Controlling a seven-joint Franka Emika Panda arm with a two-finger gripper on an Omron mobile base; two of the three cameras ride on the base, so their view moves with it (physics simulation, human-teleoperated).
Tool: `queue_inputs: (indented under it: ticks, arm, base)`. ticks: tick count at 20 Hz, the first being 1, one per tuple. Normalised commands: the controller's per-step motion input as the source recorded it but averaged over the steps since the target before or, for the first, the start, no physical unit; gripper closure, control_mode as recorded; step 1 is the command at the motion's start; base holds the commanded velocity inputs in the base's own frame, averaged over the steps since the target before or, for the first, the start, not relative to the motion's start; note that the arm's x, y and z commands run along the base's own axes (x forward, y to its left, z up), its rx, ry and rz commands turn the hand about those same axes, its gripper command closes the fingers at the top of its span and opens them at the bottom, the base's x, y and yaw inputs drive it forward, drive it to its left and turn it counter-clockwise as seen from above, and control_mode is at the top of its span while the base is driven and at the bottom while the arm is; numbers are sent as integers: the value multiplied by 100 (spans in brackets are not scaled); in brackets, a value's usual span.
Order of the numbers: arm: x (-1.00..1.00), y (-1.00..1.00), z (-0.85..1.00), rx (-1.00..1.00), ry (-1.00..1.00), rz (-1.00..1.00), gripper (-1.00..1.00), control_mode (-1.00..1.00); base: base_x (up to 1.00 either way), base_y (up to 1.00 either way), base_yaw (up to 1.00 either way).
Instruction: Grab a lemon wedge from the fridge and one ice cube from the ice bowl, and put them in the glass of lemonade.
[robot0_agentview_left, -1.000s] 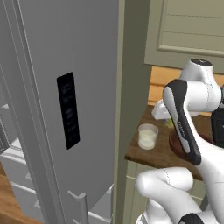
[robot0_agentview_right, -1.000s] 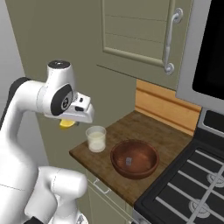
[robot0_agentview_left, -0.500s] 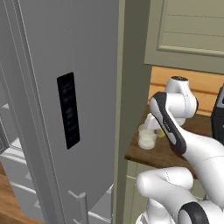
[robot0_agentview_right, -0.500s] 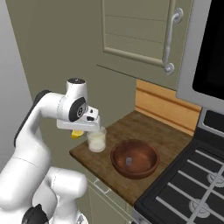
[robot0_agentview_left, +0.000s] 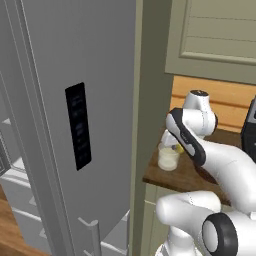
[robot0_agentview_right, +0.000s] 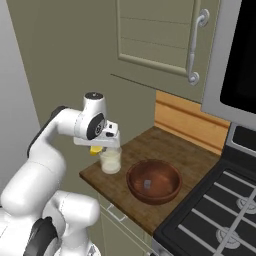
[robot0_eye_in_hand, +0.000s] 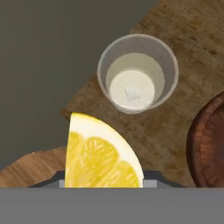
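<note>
My gripper is shut on the lemon wedge, a bright yellow slice that sits large at the bottom of the hand view. It hangs just left of and slightly above the glass of lemonade, apart from the rim. From the hand, the glass lies ahead with pale liquid and a faint small square in it. To the right of the glass, the reddish-brown ice bowl holds an ice cube. The grey fridge with its black panel stands left of the counter. The glass also appears beside my arm.
The wooden counter is small, with its front edge close to the glass. A dark stove borders it on the right. Beige-green cabinets hang above, and a tall olive panel separates fridge and counter.
The arm has edged a little lower and closer, carrying the lemon wedge down to just beside the glass. Glass and bowl have stayed put.
</note>
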Motion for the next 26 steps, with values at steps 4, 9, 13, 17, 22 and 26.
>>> queue_inputs:
  ticks: [4,9,13,17,22,26]
  arm:
    - [44,-14,-9,0,0,2,100,-100]
    - [28,-17,-26,-1,0,2,100,-100]
    - [21,-9,-26,-1,0,1,100,-100]
    - [16,0,-9,0,0,1,100,-100]
    - [45,0,0,0,0,2,100,-100]
    - [19,-1,-1,0,0,0,100,-100]
  base:
    - [0,0,0]
    - [0,0,0]
    - [0,0,0]
    - [0,0,0]
    - [0,0,0]
    - [0,0,0]
